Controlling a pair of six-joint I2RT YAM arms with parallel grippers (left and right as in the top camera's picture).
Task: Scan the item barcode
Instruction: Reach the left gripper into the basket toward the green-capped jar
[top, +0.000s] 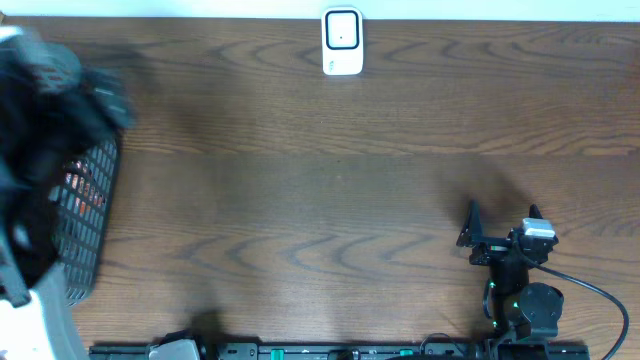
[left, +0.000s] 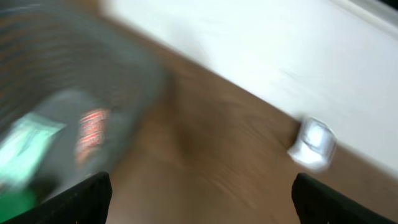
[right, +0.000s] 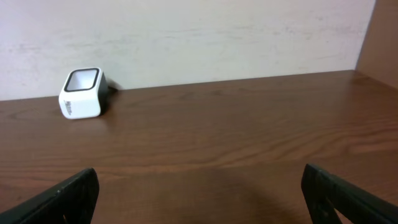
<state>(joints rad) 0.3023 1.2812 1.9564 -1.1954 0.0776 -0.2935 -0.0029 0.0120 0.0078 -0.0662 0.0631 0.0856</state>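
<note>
A brown wood-grain table runs the full width of the overhead view. A pale wall lines its far edge and a black rail its near edge. A broad stretch of bare wood lies between the left side and the right arm.

A white, box-shaped plastic barcode scanner with a dark-rimmed window stands at the middle of the far edge, close against the wall and well apart from both arms. A small grey marking on its side shows in the right wrist view, too small to read.

A grey plastic mesh basket sits at the table's left edge. Its left part is hidden under the blurred left arm. The items to scan are in it: a red-printed packet shows through the mesh, and the left wrist view adds a green-and-white packet. Both are too blurred for any print or barcode to be read.

The left gripper hangs above the basket's far end, jaws spread wide with nothing between them, and the scanner is off to its right.

The right gripper is at the right side of the table near the rail, pointed across the bare wood toward the scanner. Its jaws are also wide and hold nothing.
</note>
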